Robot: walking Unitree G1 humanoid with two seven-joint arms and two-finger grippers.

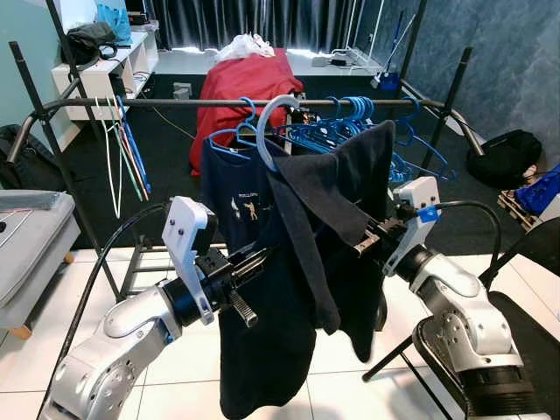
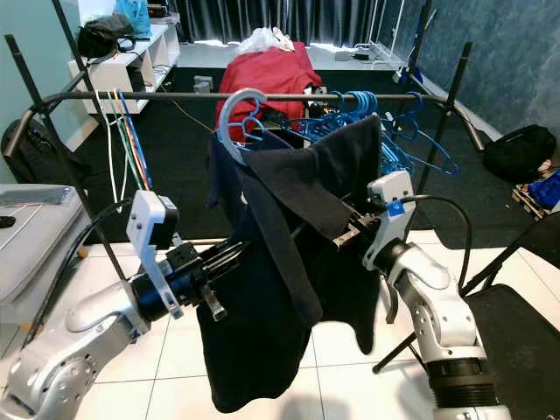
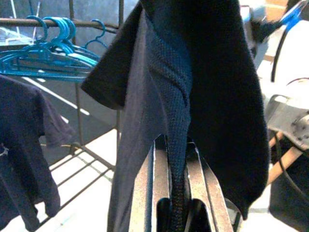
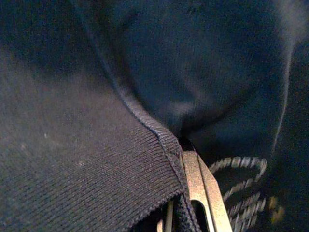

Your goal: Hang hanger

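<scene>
Left gripper [image 3: 176,193] clamped on dark navy shirt [image 1: 297,289] | right gripper [image 1: 372,241] pinching it too | lift grey hanger hook [image 1: 271,122] over black rail [image 1: 175,102], keep level

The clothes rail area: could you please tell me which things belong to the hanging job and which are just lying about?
Job:
- grey hanger
- dark shirt on it
- clothes rail
- left gripper and right gripper, both shut on the shirt

Lying about:
- blue hangers
- red cloth
- black bag
- white shelf

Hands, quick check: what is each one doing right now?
Left hand: closed on the dark shirt.
Right hand: closed on the same shirt, at its ribbed edge.
</scene>
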